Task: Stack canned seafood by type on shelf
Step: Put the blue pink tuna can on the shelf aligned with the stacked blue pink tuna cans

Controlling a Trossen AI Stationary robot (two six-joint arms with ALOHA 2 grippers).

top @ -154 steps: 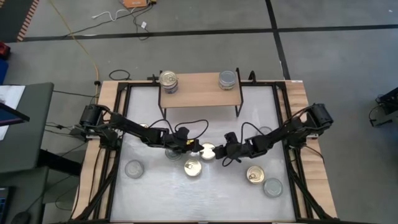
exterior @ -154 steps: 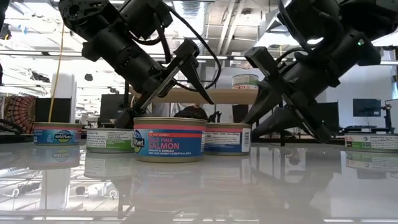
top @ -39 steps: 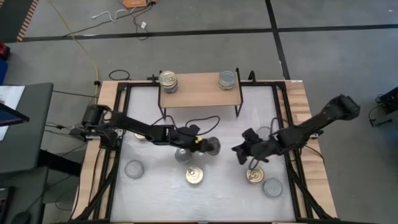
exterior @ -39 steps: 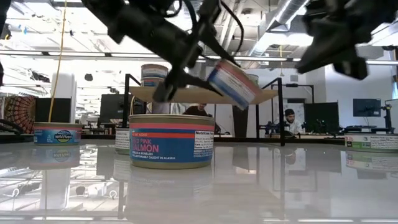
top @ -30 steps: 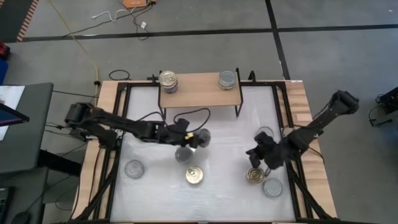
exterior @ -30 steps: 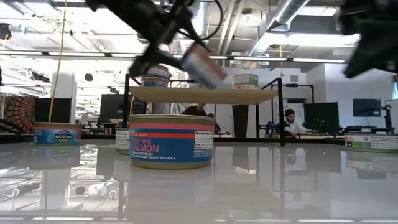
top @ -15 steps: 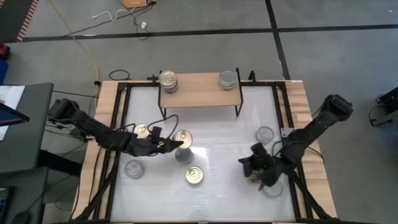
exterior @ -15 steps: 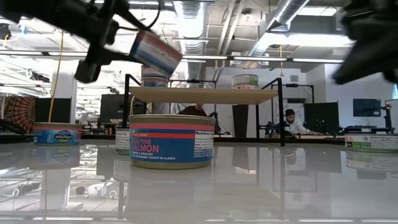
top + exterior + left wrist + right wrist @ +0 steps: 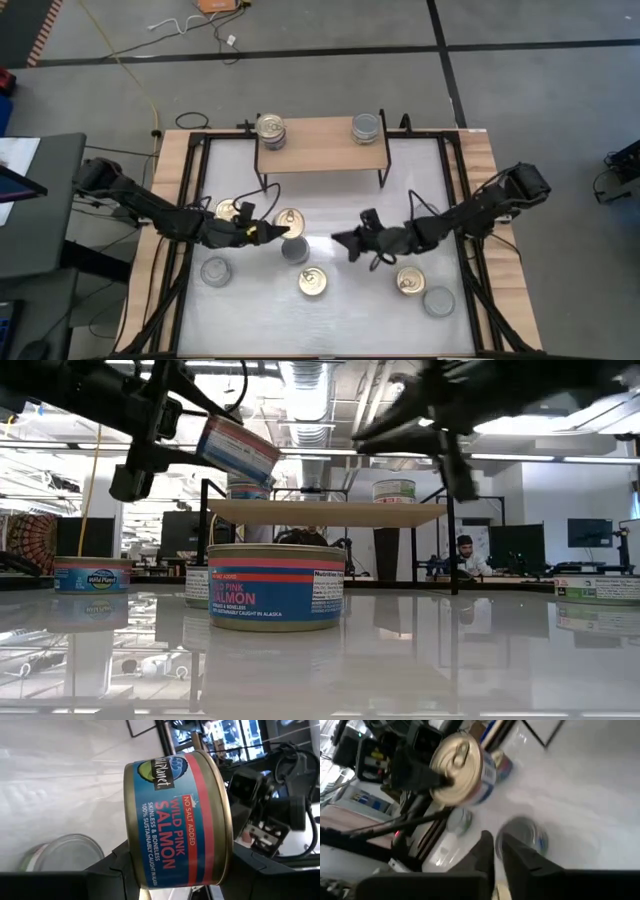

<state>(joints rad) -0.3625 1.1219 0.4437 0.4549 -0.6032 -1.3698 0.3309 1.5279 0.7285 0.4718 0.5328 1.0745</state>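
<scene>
Salmon tin [image 9: 175,817] rides tilted above the table [image 9: 330,190] in the left end effector [image 9: 270,232], fingers clamped on its blue-and-red sides, gold lid [image 9: 456,766] facing the other arm. The step in hand looks like carrying it to the shelf [image 9: 322,150] at 12 o'clock, where a gold stack [image 9: 271,131] sits at the 9 o'clock end and a silver stack [image 9: 366,128] at the 3 o'clock end. Next it likely needs handing over to the right end effector. The right end effector [image 9: 345,241] hovers mid-table, empty, fingers barely parted. Seven tins lie loose on the table, including a silver one [image 9: 295,250] just under the carried tin.
</scene>
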